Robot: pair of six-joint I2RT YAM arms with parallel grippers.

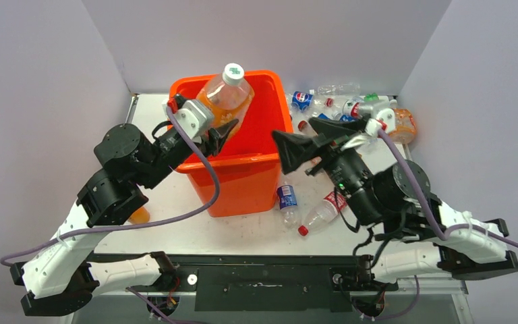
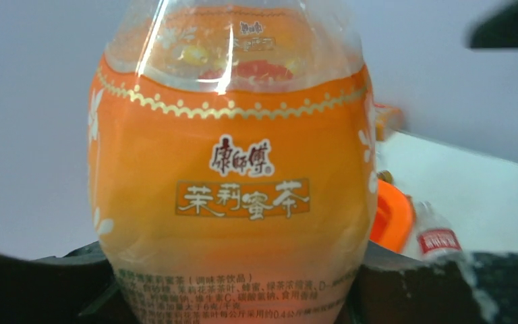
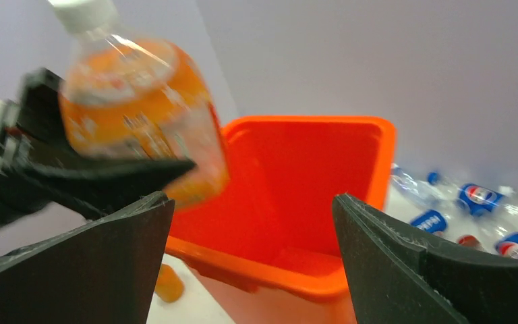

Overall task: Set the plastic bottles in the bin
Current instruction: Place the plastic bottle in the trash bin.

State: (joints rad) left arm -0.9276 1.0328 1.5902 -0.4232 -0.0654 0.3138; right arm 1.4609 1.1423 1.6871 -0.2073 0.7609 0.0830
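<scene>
Orange bottle (image 1: 226, 98) hung tilted over the bin (image 1: 243, 182), clamped in the left gripper (image 1: 221, 129); the right gripper (image 1: 310, 138) gaped empty beside the bin's right wall. Left wrist: the bottle's label filled the view. Right wrist: spread jaws framed the bin, with loose bottles (image 3: 485, 202) beyond.

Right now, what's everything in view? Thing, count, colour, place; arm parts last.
bin: one, bright orange, table centre.
held bottle: one, orange label, white cap, above the bin's opening.
near bottles: two, clear, blue label and red label, lying by the bin's near right corner.
far-right pile: several, count unclear; clear with blue or red labels, one squat orange.
small orange bottle: one, beside the left arm, partly hidden.
table: one, white, under everything.
left gripper: one, black fingers, shut on held bottle.
right gripper: one, black fingers, open, empty, right of the bin.
</scene>
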